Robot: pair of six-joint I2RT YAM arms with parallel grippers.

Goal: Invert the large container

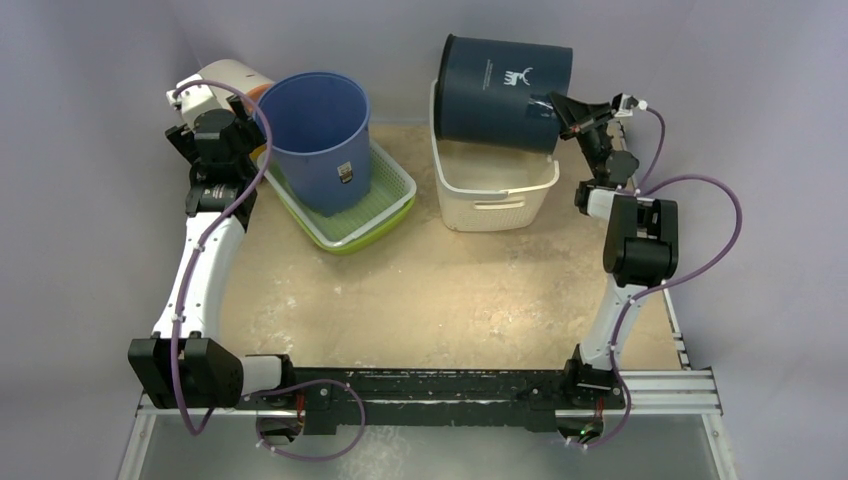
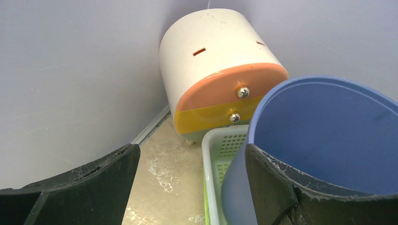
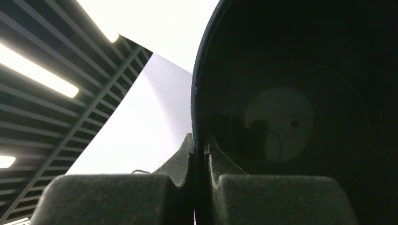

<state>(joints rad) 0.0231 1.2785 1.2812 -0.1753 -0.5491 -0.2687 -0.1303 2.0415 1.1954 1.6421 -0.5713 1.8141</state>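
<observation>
The large dark navy container (image 1: 505, 90) with a white deer logo hangs on its side, mouth to the right, above the white basket (image 1: 495, 190) at the back. My right gripper (image 1: 556, 104) is shut on its rim at the lower right. In the right wrist view the fingers (image 3: 185, 157) pinch the rim wall, and the container's dark inside (image 3: 300, 112) fills the right half. My left gripper (image 2: 192, 187) is open and empty at the back left, its right finger (image 2: 272, 183) close against the outside of a blue bucket (image 2: 324, 136).
The blue bucket (image 1: 318, 135) stands upright in a green and white tray (image 1: 385, 205). A white drawer unit (image 1: 235, 78) with an orange front (image 2: 230, 89) stands in the back left corner by the wall. Bare tabletop (image 1: 430, 300) lies in front.
</observation>
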